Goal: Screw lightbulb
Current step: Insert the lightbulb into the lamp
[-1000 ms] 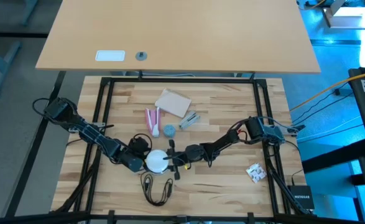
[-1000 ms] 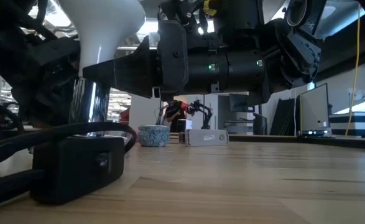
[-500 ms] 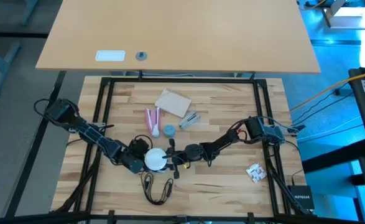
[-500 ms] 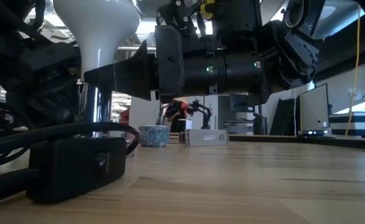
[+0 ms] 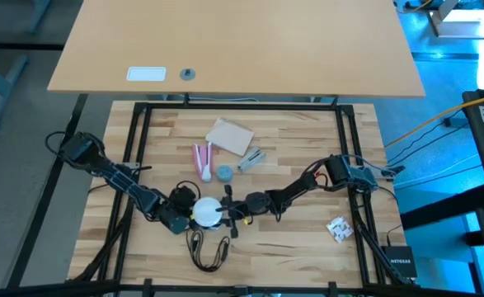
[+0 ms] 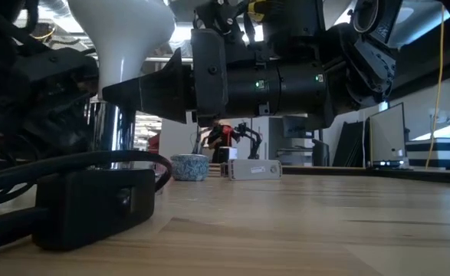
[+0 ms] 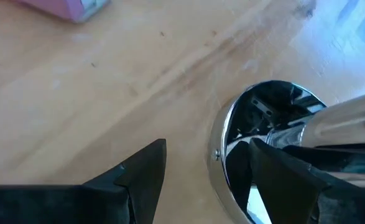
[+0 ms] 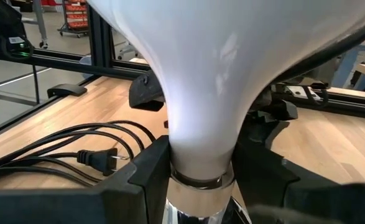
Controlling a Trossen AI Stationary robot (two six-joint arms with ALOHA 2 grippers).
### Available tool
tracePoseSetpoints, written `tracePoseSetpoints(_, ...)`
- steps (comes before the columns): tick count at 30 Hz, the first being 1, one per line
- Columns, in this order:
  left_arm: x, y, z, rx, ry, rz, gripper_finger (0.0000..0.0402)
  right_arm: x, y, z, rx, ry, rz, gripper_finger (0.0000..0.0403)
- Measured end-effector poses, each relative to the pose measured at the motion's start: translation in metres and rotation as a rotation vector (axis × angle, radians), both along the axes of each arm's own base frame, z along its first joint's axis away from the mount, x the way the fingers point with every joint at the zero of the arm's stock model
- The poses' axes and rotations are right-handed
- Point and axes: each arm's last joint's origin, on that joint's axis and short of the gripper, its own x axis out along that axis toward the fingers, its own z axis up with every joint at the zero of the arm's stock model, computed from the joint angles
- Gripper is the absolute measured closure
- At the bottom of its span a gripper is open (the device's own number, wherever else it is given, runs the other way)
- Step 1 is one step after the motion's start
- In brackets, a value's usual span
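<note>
Lightbulb (image 8: 201, 81) stands upright, dome up, silvery base seated in chrome socket (image 7: 257, 155) near middle front of surface (image 5: 291, 247). Likely light, smooth, slippery, fragile; best hold at narrow neck, gentle squeeze. Right hand (image 8: 198, 171) reaches in level from right, fingers clenched on neck just above metal base. Left hand (image 7: 201, 165) low beside socket, fingers released, chrome stem outside them.
</note>
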Motion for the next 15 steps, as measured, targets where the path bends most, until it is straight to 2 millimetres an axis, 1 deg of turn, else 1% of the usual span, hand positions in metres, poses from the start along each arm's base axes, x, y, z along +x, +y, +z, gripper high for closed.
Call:
tracePoseSetpoints(10, -0.008, -0.011, -0.001, -0.066, -0.02, 0.021, 0.018, 0.0, 0.001, 0.0, -0.001, -0.002, -0.004, 0.0237)
tracePoseSetpoints(15, -0.006, -0.013, 0.001, -0.095, -0.054, 0.03, 0.018, 0.0, 0.001, 0.0, -0.001, -0.003, -0.013, 0.0237)
